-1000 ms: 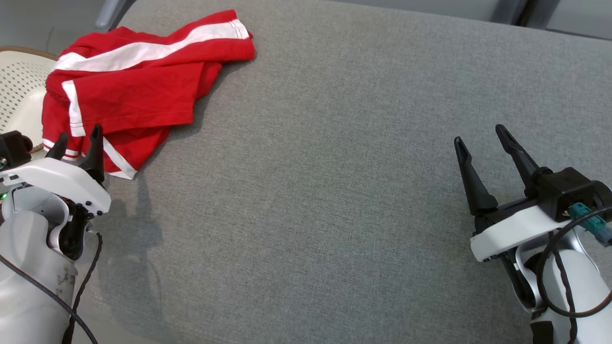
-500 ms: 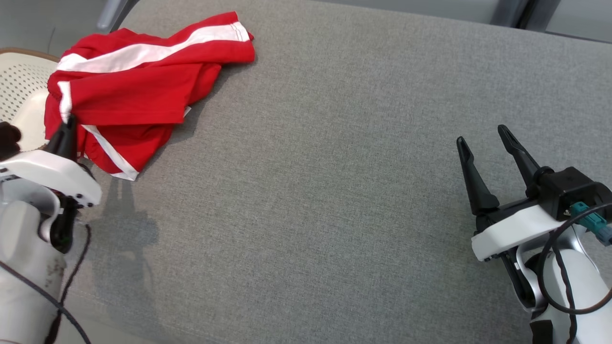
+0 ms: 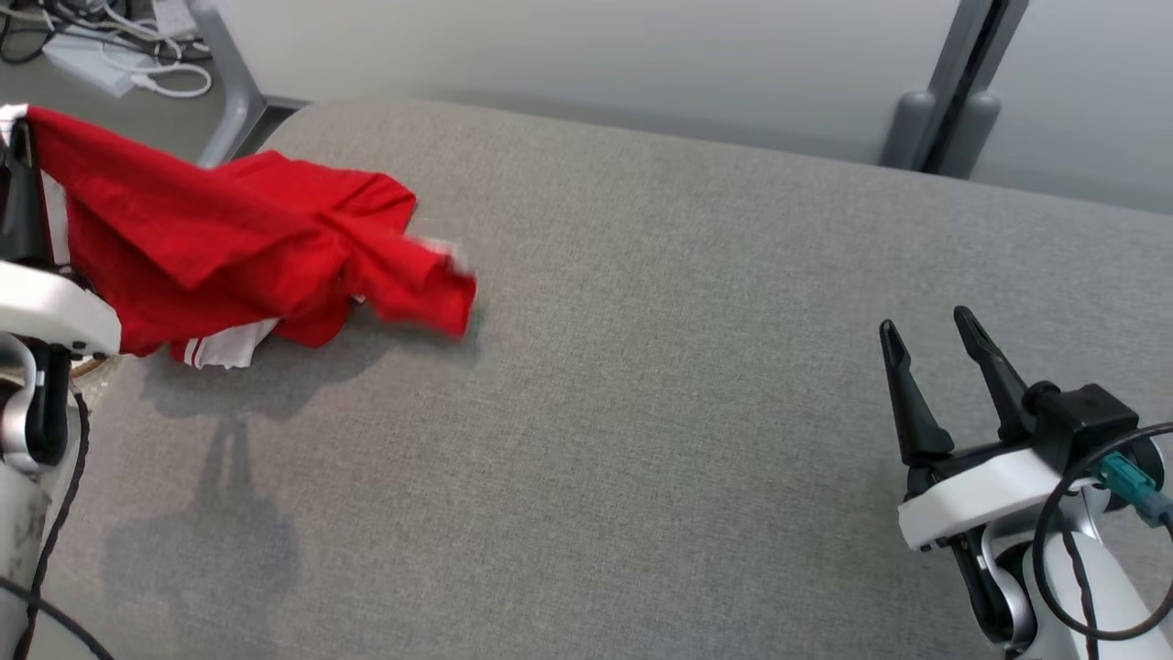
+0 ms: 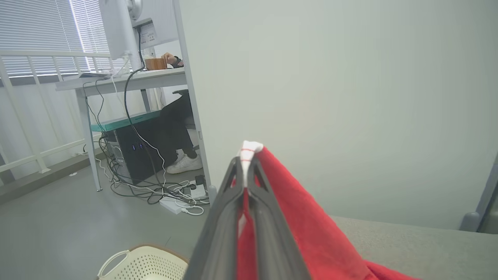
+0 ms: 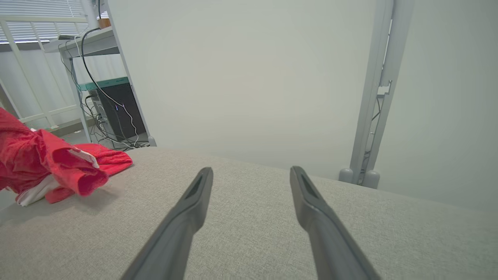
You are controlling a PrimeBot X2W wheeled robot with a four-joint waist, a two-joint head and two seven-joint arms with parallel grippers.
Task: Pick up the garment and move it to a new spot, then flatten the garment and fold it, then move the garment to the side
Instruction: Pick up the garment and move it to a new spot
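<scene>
The garment (image 3: pixel 229 238) is red with white trim and hangs bunched from the far left, its lower end trailing on the grey table (image 3: pixel 641 412). My left gripper (image 3: pixel 16 137) is raised above the table's left end and shut on the garment's white-edged hem. In the left wrist view the left gripper (image 4: pixel 245 160) pinches that hem, and the garment (image 4: pixel 295 217) drapes down to the right. My right gripper (image 3: pixel 926 323) stands open at the lower right, far from the cloth. The right wrist view shows the right gripper (image 5: pixel 251 170) holding nothing, with the garment (image 5: pixel 46 163) at far left.
A cream perforated basket (image 4: pixel 144 262) sits on the floor below the table's left end. Beyond it stand a desk (image 4: pixel 128 77), a computer case, tangled cables and a seated person's shoe (image 4: pixel 183 164). A grey post (image 3: pixel 944 101) rises behind the table at back right.
My left gripper closed on the garment's edge and lifted it, pulling the cloth up off the table. The head camera tilted up. The right gripper stayed open and rose slightly.
</scene>
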